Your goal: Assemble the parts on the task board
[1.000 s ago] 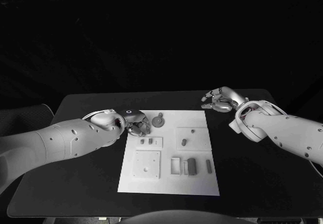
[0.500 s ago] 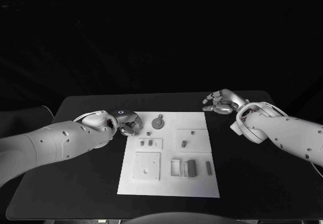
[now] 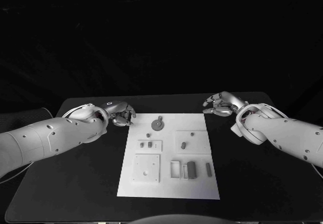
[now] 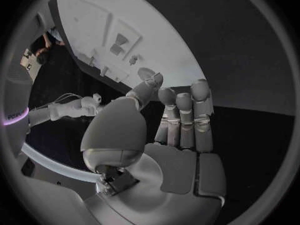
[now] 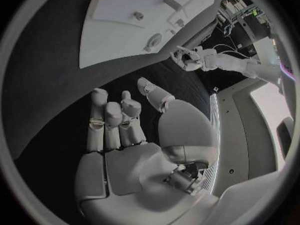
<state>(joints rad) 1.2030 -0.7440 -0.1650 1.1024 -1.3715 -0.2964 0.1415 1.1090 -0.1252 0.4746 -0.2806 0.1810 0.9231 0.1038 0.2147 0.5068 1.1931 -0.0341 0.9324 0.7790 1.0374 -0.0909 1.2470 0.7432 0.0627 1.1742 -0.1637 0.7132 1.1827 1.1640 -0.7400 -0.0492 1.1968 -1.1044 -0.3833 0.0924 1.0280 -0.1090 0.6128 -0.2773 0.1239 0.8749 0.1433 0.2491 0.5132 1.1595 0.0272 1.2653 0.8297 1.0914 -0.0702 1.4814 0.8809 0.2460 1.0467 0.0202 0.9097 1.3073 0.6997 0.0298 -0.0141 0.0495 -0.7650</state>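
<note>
Head view: the left robot hand (image 3: 120,113) hovers over the black surface (image 3: 67,163) just off the far left corner of the board (image 3: 170,184), fingers loosely apart and grasping nothing. The round part (image 3: 157,124), a disc with a short stem, lies on the board's far end, just inward of that robot hand and a little nearer the robot's body; its long axis runs roughly away from the robot, stem pointing to the far edge. The right robot hand (image 3: 221,103) sits off the far right corner, farther from the disc, fingers half curled with nothing in them. So the left robot hand is the nearer one, and any reach for the disc would go sideways toward the board's middle, I judge. The other small parts (image 3: 192,167) lie closer to the robot's body, well apart from both.

Left wrist view: the left robot hand (image 4: 172,130) is released, fingers curled and side by side, thumb apart, palm bare. The disc (image 4: 146,73) lies on the board (image 4: 169,40) just beyond the thumb tip.

Right wrist view: the right robot hand (image 5: 125,135) is likewise released and bare, fingers half curled toward the board (image 5: 119,30); the disc (image 5: 153,40) lies well beyond the fingertips, with dark surface between.
</note>
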